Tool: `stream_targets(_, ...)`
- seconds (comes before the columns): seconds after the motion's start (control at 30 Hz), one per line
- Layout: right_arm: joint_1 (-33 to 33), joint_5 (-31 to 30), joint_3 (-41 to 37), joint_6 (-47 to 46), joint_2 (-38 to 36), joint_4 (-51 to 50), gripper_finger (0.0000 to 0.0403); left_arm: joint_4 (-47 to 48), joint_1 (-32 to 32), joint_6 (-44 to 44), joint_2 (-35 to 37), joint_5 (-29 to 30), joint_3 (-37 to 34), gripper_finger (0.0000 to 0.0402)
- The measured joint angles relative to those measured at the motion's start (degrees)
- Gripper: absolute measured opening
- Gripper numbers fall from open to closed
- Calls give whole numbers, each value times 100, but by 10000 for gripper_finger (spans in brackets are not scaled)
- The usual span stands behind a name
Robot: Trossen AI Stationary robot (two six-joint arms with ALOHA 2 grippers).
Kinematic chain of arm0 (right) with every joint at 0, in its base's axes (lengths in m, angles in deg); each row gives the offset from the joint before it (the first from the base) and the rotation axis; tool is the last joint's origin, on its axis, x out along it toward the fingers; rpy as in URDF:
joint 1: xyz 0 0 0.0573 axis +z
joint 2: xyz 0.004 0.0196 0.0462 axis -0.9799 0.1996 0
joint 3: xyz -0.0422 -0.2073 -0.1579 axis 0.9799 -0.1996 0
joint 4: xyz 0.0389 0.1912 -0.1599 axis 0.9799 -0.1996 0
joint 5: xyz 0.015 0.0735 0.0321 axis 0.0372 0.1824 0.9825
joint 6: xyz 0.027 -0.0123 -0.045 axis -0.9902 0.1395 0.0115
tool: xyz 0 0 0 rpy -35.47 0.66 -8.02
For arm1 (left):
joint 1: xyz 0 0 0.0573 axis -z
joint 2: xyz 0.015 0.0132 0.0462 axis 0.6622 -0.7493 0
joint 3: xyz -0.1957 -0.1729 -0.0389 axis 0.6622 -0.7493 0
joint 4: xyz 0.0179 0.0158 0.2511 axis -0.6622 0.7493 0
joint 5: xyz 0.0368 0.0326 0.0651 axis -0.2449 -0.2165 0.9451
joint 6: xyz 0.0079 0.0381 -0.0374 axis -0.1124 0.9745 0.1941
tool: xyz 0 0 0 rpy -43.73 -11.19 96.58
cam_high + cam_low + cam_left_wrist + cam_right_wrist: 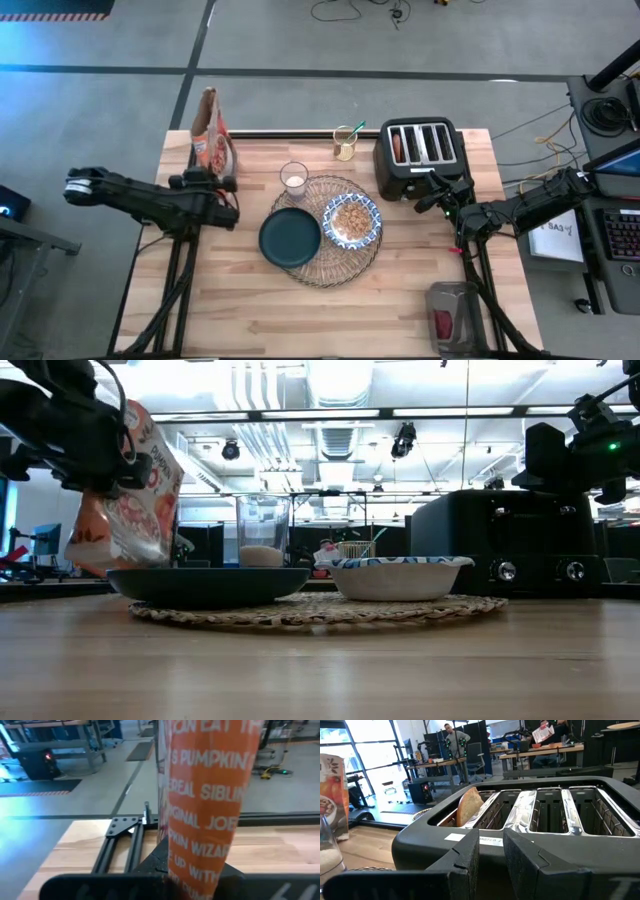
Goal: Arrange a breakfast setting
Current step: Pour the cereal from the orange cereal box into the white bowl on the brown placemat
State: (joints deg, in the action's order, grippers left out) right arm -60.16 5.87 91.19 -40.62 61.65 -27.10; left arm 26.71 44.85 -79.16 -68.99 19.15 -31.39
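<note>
Your left gripper point(222, 195): clamped on orange cereal bag point(210, 143), bench's left rear. Right gripper point(492, 855): fingers slightly parted, empty, at black four-slot toaster point(420, 155).

Round tan woven placemat point(335, 262) lies flat at frame centre. Dark teal plate point(290, 238), empty, overlaps its left edge. Blue-and-white patterned bowl point(352, 221), holding cereal, sits on its right part. Small clear glass point(294, 178) stands upright at its upper-left rim.
</note>
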Motion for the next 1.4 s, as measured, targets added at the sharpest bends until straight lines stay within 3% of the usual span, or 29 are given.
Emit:
stream_targets(0.43, 0, 0, 0, 0, 0, 0, 79, -164, -247, 28, -306, -392, -4, 8)
stream_targets(0.67, 1, 0, 0, 0, 0, 1, 79, -261, -247, 30, -501, -809, -4, 47)
stream_targets(1.07, 1, 0, 0, 0, 0, 0, 79, -244, -252, 30, -483, -930, -4, 132)
stream_targets(1.23, -1, 0, 0, 0, 0, 0, 79, -262, -231, 67, -430, -1871, 61, 160)
stream_targets(1.4, 0, 0, -1, 0, 0, 0, 79, -492, -155, 568, -348, -2310, 289, 169)
